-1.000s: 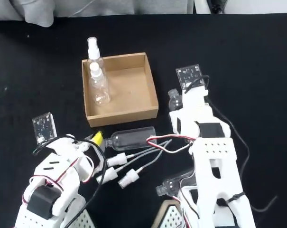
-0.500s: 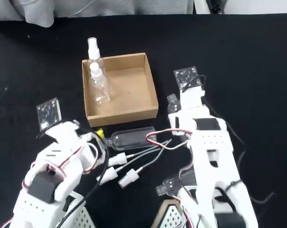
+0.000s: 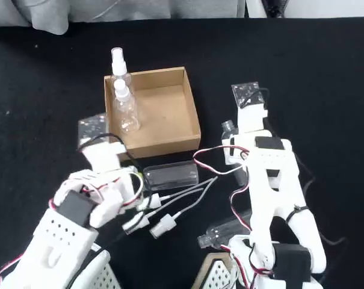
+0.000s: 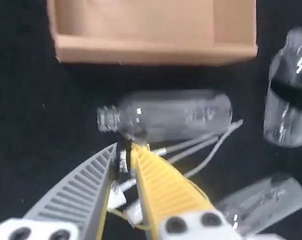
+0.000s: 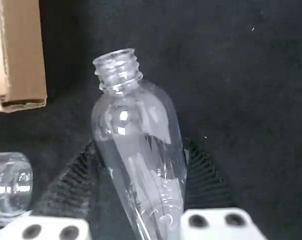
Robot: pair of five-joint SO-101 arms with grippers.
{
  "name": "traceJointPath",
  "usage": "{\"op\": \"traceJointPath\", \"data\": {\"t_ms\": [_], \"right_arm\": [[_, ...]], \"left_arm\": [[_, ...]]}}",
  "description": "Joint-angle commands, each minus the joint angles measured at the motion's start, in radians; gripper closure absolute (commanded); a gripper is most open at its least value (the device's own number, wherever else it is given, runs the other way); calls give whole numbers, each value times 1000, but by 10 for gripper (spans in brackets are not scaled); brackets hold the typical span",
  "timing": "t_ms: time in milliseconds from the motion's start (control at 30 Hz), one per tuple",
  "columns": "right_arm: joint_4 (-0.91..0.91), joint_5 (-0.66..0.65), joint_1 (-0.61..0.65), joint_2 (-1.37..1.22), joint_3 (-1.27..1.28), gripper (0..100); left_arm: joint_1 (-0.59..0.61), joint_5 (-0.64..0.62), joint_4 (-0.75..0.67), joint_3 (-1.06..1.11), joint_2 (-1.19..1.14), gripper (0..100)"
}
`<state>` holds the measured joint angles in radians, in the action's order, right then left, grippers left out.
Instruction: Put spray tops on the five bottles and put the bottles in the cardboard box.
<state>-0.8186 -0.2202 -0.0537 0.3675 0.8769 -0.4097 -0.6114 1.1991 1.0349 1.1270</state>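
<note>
The left end effector (image 4: 124,148), nearly closed and empty, has advanced to the lying bottle (image 4: 168,116) beside the cardboard box (image 3: 154,144). The right end effector (image 5: 140,150) clamps an uncapped bottle (image 5: 126,100), awaiting a spray top (image 3: 163,227).

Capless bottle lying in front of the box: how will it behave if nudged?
The lying bottle is round-sided, so it likely rolls when nudged. Clear and seemingly empty: probably light, skids easily. Smooth plastic may slip when gripped.

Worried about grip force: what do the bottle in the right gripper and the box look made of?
The bottle looks like clear glossy plastic: see-through, bright glints; glass not excluded. The box looks like matte brown cardboard: dull, unglazed walls.
</note>
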Motion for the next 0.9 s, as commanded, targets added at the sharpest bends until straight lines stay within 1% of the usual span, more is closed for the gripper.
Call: {"op": "traceJointPath", "data": {"t_ms": [0, 133, 200, 300, 433, 600, 733, 867], "right_arm": [[25, 6, -26, 1, -64, 920], [25, 6, -26, 1, -64, 920], [25, 6, -26, 1, -64, 920], [25, 6, -26, 1, -64, 920], [23, 6, -26, 1, -64, 920], [23, 6, -26, 1, -64, 920], [20, 6, -26, 1, -64, 920], [20, 6, -26, 1, -64, 920]], "left_arm": [[-110, -69, 21, -73, -52, 931], [-163, -115, 87, -108, -135, 784], [-173, -137, 109, -136, -203, 749], [-166, -167, 115, -171, -307, 748], [-166, -244, 109, -197, -433, 748], [-163, -262, 104, -243, -502, 748], [-165, -304, -2, -193, -511, 747], [-163, -313, -106, -114, -511, 746]]}}
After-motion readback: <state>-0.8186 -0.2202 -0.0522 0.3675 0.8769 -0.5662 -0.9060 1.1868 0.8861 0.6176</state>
